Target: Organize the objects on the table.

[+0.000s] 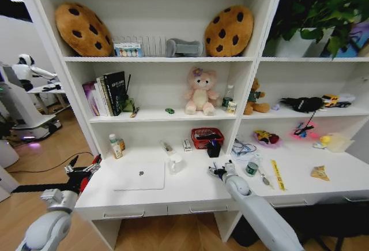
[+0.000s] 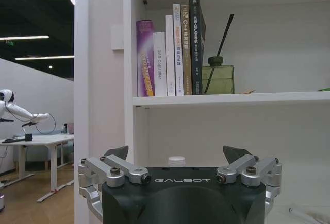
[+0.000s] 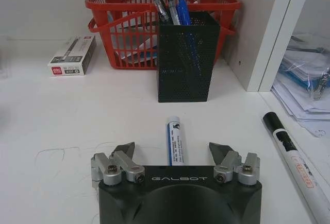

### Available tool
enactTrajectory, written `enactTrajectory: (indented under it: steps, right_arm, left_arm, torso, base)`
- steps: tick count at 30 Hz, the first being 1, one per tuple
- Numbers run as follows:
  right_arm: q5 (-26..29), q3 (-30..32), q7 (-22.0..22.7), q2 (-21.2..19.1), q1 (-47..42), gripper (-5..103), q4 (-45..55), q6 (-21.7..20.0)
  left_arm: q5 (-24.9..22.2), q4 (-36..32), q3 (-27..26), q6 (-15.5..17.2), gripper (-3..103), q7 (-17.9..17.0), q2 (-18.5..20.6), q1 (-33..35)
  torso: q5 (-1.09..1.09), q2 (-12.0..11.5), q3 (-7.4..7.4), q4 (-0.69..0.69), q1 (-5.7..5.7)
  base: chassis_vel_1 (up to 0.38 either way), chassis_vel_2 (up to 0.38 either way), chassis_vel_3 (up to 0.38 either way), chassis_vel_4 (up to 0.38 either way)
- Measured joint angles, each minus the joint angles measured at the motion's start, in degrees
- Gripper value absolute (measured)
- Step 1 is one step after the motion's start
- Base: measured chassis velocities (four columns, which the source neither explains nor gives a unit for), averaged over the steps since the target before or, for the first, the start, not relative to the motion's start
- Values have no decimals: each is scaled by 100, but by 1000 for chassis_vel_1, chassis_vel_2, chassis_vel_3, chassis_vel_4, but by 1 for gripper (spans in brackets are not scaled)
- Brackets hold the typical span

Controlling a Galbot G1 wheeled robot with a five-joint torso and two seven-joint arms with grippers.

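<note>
The silver laptop [image 1: 138,176] lies closed on the white table [image 1: 190,190]. My right gripper [image 1: 218,172] hovers low over the table in front of the black mesh pen holder [image 3: 184,56]. It is open [image 3: 172,150], and a blue-and-white pen [image 3: 175,141] lies flat on the table between its fingers, pointing at the holder. Several pens stand in the holder. A second pen [image 3: 291,154] lies off to one side. My left gripper [image 1: 81,169] hangs open [image 2: 176,154] beyond the table's left end, holding nothing. A clear plastic bottle stands right of my right gripper. The tiny green car [image 1: 169,111] sits on a shelf.
A red basket [image 3: 124,13] stands behind the pen holder, with a small box [image 3: 72,55] beside it. A white mug [image 1: 176,163] stands right of the laptop and a bottle [image 1: 116,146] stands at the back left. A shelf upright [image 3: 268,33] rises close by the holder. A few books stand at the left end of the shelf above.
</note>
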Motion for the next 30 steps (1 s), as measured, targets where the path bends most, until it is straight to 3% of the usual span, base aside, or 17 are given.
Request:
enactTrajectory:
  steps: [4, 6, 9, 10, 19, 26, 28, 29, 30]
  right_arm:
    - [-24, 0, -20, 3, 5, 64, -18, 37]
    - [-24, 1, -20, 6, 6, 64, -18, 38]
    - [-33, 10, -21, 18, -12, 48, -20, 49]
    - [-33, 10, -21, 18, -12, 48, -20, 49]
    - [-52, 39, -43, 74, -48, 12, -55, 92]
    - [-169, 148, -156, 47, -132, 12, -48, 326]
    - [-547, 224, -338, -18, -189, 12, -59, 837]
    - [-547, 224, -338, -18, -189, 12, -59, 837]
    - [-822, 287, -508, -58, -232, 12, -91, 1238]
  left_arm:
    - [0, 0, 0, 0, 100, 0, 0, 0]
    - [0, 0, 0, 0, 100, 0, 0, 0]
    - [0, 0, 0, 0, 100, 0, 0, 0]
    - [0, 0, 0, 0, 100, 0, 0, 0]
    - [0, 0, 0, 0, 100, 0, 0, 0]
    - [0, 0, 0, 0, 100, 0, 0, 0]
    - [0, 0, 0, 0, 100, 0, 0, 0]
    - [0, 0, 0, 0, 100, 0, 0, 0]
    - [0, 0, 0, 0, 100, 0, 0, 0]
  torso:
    - [0, 0, 0, 0, 0]
    - [0, 0, 0, 0, 0]
    - [0, 0, -1, 0, 0]
    - [0, 0, -1, 0, 0]
    - [0, 0, -1, 0, 0]
    - [2, 0, 0, -1, 0]
    - [2, 0, 0, -1, 0]
    - [2, 0, 0, -1, 0]
    - [0, 0, 0, 0, 0]
  base:
    - [0, 0, 0, 0]
    - [0, 0, 0, 0]
    - [0, 0, 0, 0]
    - [0, 0, 0, 0]
    - [0, 0, 0, 0]
    - [0, 0, 0, 0]
    - [0, 0, 0, 0]
    - [0, 0, 0, 0]
    - [0, 0, 0, 0]
